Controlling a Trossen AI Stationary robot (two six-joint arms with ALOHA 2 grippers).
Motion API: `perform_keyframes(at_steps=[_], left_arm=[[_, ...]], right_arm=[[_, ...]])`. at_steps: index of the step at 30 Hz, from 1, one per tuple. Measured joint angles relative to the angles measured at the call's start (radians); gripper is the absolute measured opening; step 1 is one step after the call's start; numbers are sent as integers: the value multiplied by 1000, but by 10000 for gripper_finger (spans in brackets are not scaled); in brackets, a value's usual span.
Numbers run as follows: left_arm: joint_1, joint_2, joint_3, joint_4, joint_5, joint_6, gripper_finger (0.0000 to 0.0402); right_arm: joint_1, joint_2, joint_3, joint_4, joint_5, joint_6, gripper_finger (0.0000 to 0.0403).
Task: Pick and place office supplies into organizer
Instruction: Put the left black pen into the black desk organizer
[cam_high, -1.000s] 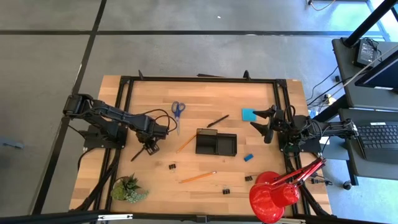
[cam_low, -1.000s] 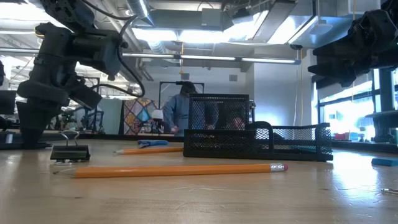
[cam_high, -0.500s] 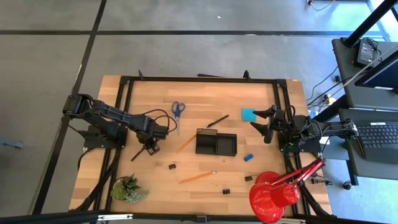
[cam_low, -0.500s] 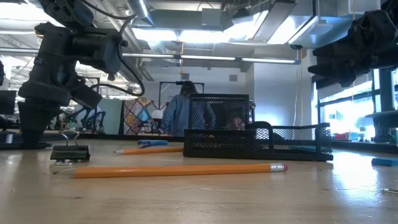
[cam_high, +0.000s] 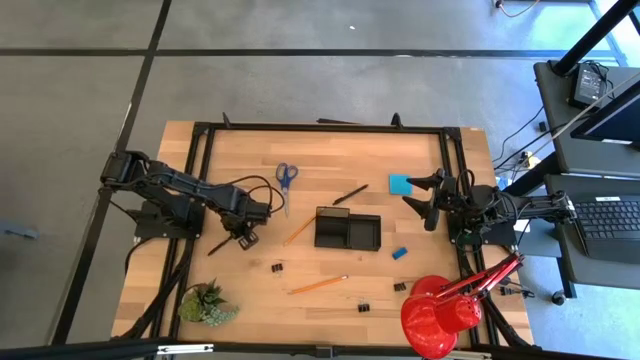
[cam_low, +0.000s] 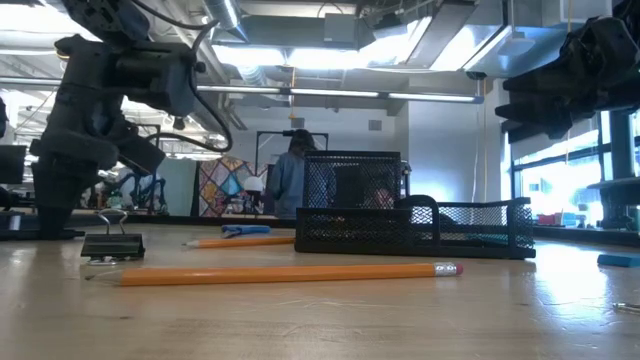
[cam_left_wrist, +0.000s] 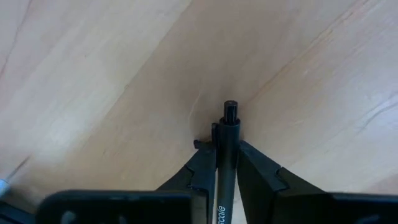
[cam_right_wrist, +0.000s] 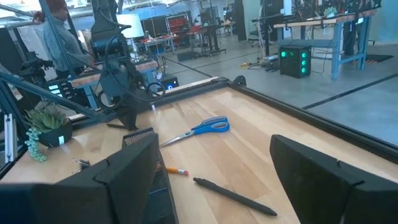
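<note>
Over the last second little changes: the black pen (cam_high: 218, 245) held by the left gripper (cam_high: 243, 238) swings slightly, its free end sitting a touch higher on the table than before, while both arms keep their places. A person (cam_low: 292, 181) in the room behind has shifted a little to the right.

The left gripper is closed tight on the black pen (cam_left_wrist: 226, 163), both fingers (cam_left_wrist: 202, 168) pressed against its barrel just above the wooden table (cam_left_wrist: 112, 81), left of the organizer (cam_high: 347, 230). The right gripper (cam_high: 420, 199) hangs at the table's right edge beside the blue note pad (cam_high: 400, 184), its fingers (cam_right_wrist: 127, 171) spread wide and holding nothing.

The scissors (cam_high: 285, 178) lie near the far edge, a second pen (cam_high: 350, 194) just beyond the organizer, one pencil (cam_high: 299, 232) left of it, another pencil (cam_high: 318, 285) nearer the front
</note>
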Motion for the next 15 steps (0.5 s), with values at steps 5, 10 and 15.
perform_keyframes(at_steps=[5, 10, 15], left_arm=[[0, 5, 31, -20, -4, 29, 37], [9, 5, 103, -15, -16, 99, 35], [39, -20, 179, -25, -9, 149, 34]], right_arm=[[0, 0, 0, -8, 0, 0, 310], [0, 0, 0, -19, 0, -1, 310], [0, 0, 0, -28, 0, -1, 310]])
